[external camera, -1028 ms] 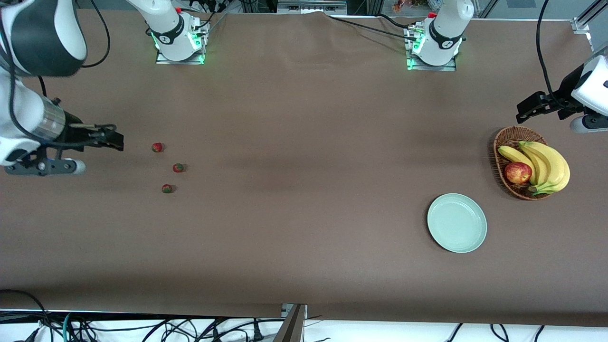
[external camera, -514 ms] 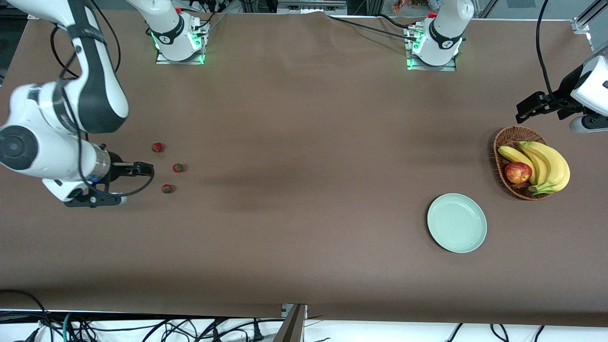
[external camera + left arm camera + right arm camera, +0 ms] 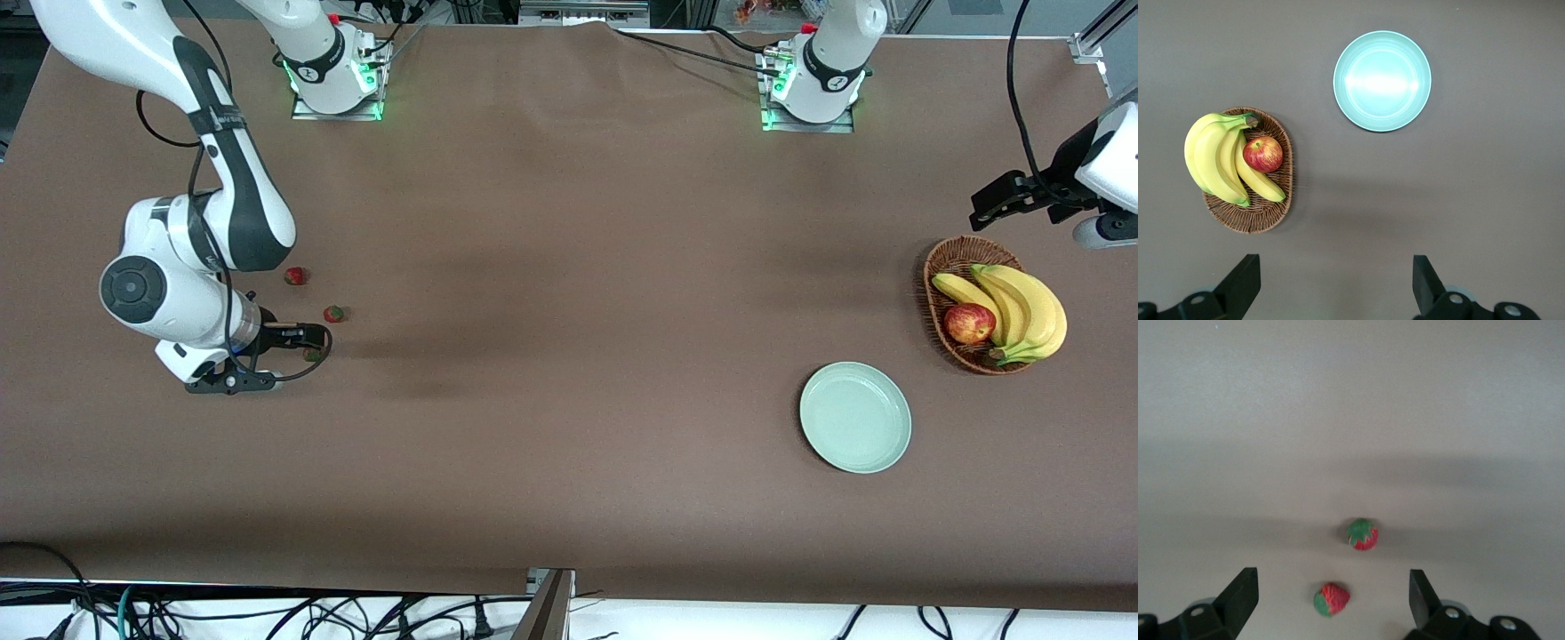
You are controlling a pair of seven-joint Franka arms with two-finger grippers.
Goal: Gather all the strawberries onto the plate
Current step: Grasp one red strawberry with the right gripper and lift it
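Front view shows my mint-green plate (image 3: 855,417) empty at four o'clock; nothing collected yet. Right gripper (image 3: 307,341), spread wide and empty, hovers over three strawberries (image 3: 334,313) at nine o'clock. Left gripper (image 3: 1005,197) waits open above the basket (image 3: 944,263).

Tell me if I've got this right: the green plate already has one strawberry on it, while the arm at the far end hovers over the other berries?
Not quite. The plate holds nothing; the left wrist view shows that plainly. All three strawberries lie on the table at the right arm's end, where the right gripper hovers over them with its jaws open.
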